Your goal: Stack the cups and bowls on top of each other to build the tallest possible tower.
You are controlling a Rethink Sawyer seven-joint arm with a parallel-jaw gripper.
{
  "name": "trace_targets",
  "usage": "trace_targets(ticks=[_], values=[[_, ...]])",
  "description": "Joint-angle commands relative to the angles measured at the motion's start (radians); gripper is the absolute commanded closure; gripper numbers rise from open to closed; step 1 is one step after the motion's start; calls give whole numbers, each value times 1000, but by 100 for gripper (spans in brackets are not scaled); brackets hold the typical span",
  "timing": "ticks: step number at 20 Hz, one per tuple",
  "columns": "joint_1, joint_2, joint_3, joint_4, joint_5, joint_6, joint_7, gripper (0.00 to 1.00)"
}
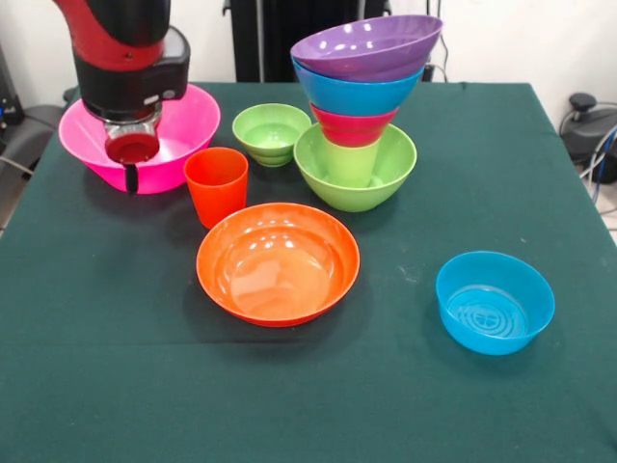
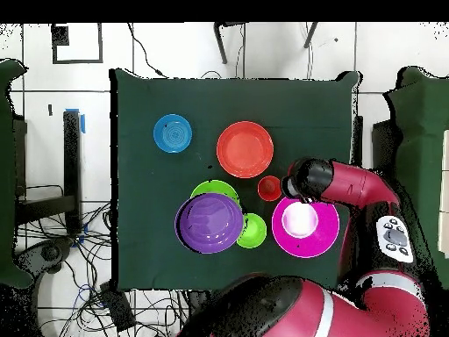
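The tower stands at the back middle: a medium green bowl (image 1: 386, 178) as base, a lime cup (image 1: 349, 162) in it, then a red bowl (image 1: 352, 125), a blue bowl (image 1: 359, 94) and a tilted purple bowl (image 1: 368, 45) on top. From overhead the purple bowl (image 2: 209, 224) hides most of the tower. My gripper (image 1: 132, 174) hangs over the front rim of the pink bowl (image 1: 188, 125), just left of the orange cup (image 1: 216, 183), holding nothing that I can see. In the overhead view the gripper (image 2: 293, 187) is beside the orange cup (image 2: 269, 187).
A large orange bowl (image 1: 278, 262) sits at the centre, a small green bowl (image 1: 272, 132) behind the orange cup, and a small blue bowl (image 1: 495, 302) alone at the front right. The green cloth-covered table (image 1: 96, 367) carries everything.
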Motion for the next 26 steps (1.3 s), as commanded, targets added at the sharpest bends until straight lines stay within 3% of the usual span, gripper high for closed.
trace_targets(ticks=[1,7,21,26], values=[[-31,64,178,11,-69,-5,-285,0],[-36,56,155,28,-125,27,-301,0],[-52,136,155,48,-241,-80,-257,0],[-96,140,209,75,-246,-119,-279,0]])
